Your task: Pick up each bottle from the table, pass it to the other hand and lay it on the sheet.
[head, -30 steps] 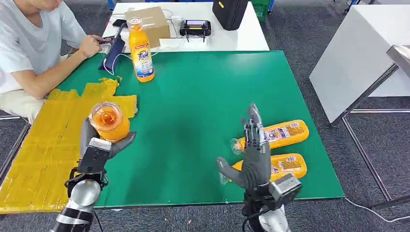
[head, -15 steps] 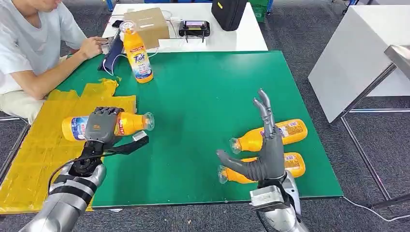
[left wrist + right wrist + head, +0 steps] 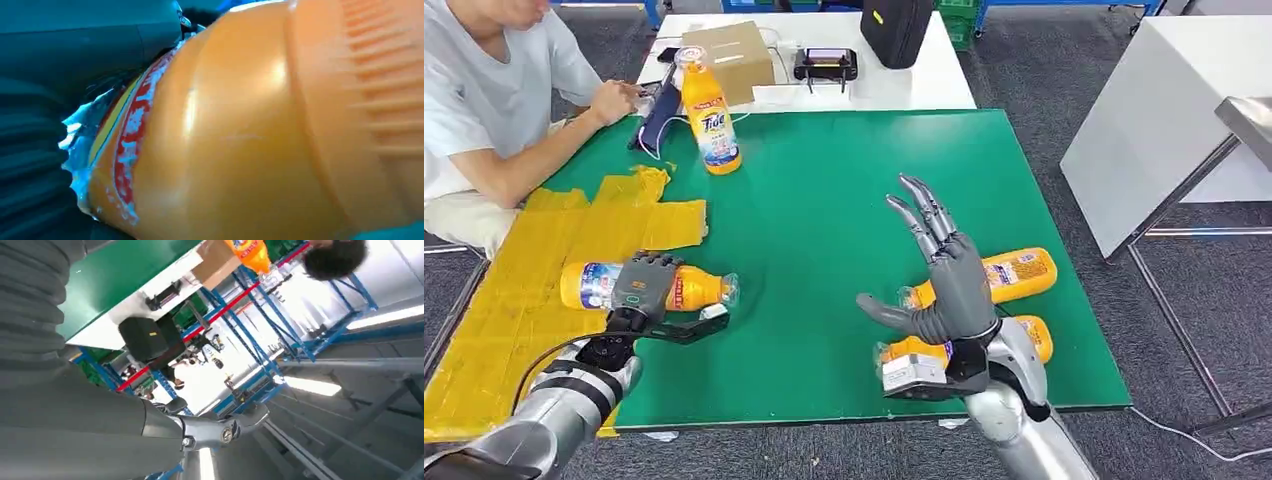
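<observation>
Left hand (image 3: 637, 287): grips lying bottle (image 3: 589, 285) over yellow sheet (image 3: 504, 330) (cap toward green)
Right hand (image 3: 944, 285): spread, holding nothing, above 2 bottles (image 3: 1014, 272)

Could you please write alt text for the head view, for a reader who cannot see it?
The robot's left hand holds an orange bottle lying over the yellow sheet; its right hand is open above two bottles lying on the green table.

Your right hand (image 3: 949, 290) covers the middles of two lying bottles (image 3: 1014, 273), held bottle's (image 3: 686, 288) label text unreadable (blurred close-up), person (image 3: 484, 95) cropped at the edge.
</observation>
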You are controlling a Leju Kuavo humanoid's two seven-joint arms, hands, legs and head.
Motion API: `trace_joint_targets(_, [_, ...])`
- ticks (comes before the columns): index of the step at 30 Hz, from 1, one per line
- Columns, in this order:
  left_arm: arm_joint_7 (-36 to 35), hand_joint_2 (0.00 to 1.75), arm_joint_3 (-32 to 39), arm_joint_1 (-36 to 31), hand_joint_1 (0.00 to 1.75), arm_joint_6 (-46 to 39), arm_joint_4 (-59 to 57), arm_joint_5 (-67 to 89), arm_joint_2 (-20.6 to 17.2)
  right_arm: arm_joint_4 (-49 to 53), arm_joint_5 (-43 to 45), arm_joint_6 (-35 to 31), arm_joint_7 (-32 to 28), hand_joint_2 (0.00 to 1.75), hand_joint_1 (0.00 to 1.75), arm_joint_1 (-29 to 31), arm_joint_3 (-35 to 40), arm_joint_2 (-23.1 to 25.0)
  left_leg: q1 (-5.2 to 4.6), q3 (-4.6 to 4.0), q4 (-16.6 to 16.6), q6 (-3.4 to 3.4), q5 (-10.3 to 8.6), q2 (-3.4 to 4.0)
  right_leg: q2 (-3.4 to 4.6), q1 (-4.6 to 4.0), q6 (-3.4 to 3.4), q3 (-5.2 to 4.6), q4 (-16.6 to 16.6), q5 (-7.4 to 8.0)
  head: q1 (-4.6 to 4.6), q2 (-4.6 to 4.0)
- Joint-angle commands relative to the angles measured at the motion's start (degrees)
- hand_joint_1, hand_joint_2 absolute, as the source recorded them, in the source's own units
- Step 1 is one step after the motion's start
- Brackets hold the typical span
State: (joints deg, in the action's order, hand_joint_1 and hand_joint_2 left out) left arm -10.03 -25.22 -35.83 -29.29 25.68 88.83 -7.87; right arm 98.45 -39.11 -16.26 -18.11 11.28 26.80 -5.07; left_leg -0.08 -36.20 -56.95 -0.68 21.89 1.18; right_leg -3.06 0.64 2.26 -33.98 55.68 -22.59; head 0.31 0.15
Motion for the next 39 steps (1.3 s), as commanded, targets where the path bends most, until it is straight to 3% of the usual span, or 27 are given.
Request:
trace_joint_targets(1, [4.92,1.75,4.51,2.93,0.00,-2.94,-6.84,-5.98,4.13,-13.05,-6.18,4.10,7.37,1.75,0.00,11.48,3.60,-4.84,0.00,0.35,0.10,0.06,0.09,0.33,0.75,0.05,-0.08,0.22,-0.12,0.06,-0.02,0.00])
trace_joint_targets(5, [10.04,1.75,8.84,3.09,0.00,-9.14,-2.80,-11.15,6.45,-16.87,-10.03,6.53,10.15,1.75,0.00,14.40,3.95,-6.61,-0.01,0.30,0.04,-0.05,-0.06,0.01,0.23,0.06,-0.05,0.25,-0.04,0.04,0.00,0.00])
trace_joint_targets(22, [10.26,1.75,8.97,3.06,0.00,-8.66,-2.35,-11.25,6.26,-17.11,-10.00,6.52,10.18,1.75,0.00,14.39,3.86,-6.58,-0.04,0.04,-0.03,-0.11,-0.08,-0.16,0.14,0.09,0.01,0.10,0.00,-0.04,0.00,0.00])
trace_joint_targets(24, [16.73,1.75,14.46,5.41,0.00,-10.71,5.88,-18.24,7.54,-18.21,-13.02,8.49,12.20,1.75,0.00,15.39,4.85,-8.21,-0.03,0.03,-0.04,-0.11,-0.07,-0.15,0.16,0.09,0.00,0.10,0.00,-0.04,0.00,0.00])
trace_joint_targets(28, [23.34,1.75,22.32,10.56,0.00,-10.71,24.98,-22.92,10.14,-22.49,-13.02,13.30,9.85,1.75,0.00,18.10,5.91,-13.87,-0.01,-0.07,-0.16,-0.13,-0.03,-0.24,0.17,0.08,0.02,0.06,0.04,-0.08,-0.02,0.00])
trace_joint_targets(31, [24.58,1.75,20.91,13.81,0.00,-10.13,35.25,-29.43,9.24,-25.71,-16.80,14.81,10.22,1.75,0.00,20.08,7.18,-18.96,-0.04,-0.30,-0.14,-0.19,-0.15,-0.39,-0.12,0.10,0.07,-0.13,0.02,-0.03,0.02,0.00])
trace_joint_targets(35, [26.57,1.75,19.64,18.51,0.00,-9.96,48.51,-35.85,7.90,-28.83,-13.56,18.86,6.96,1.75,0.00,22.49,7.13,-25.05,-0.17,-0.41,-0.16,-0.22,-0.12,-0.29,-0.02,0.17,0.13,-0.23,0.04,0.01,0.02,0.00])
trace_joint_targets(36, [32.62,1.75,18.67,21.15,0.00,-8.34,54.76,-45.87,7.68,-27.97,-6.43,24.02,3.28,1.75,0.00,20.78,6.48,-30.73,-0.14,-0.37,-0.23,-0.21,-0.02,-0.30,0.07,0.15,0.12,-0.17,0.08,-0.05,-0.02,0.00])
trace_joint_targets(37, [32.29,1.75,17.98,23.35,0.00,-6.86,58.52,-46.75,7.58,-28.10,-3.61,24.21,-0.11,1.75,0.00,19.05,5.19,-35.48,-0.14,-0.31,-0.29,-0.20,0.07,-0.32,0.16,0.17,0.11,-0.13,0.14,-0.12,-0.04,0.00])
trace_joint_targets(39, [32.26,1.75,17.22,24.89,0.00,-6.17,60.25,-47.37,7.73,-28.39,-2.36,23.78,-2.35,1.75,0.00,17.63,4.17,-38.42,-0.18,-0.45,-0.18,-0.27,-0.09,-0.68,-0.36,0.20,0.18,-0.18,0.01,-0.08,-0.07,0.00])
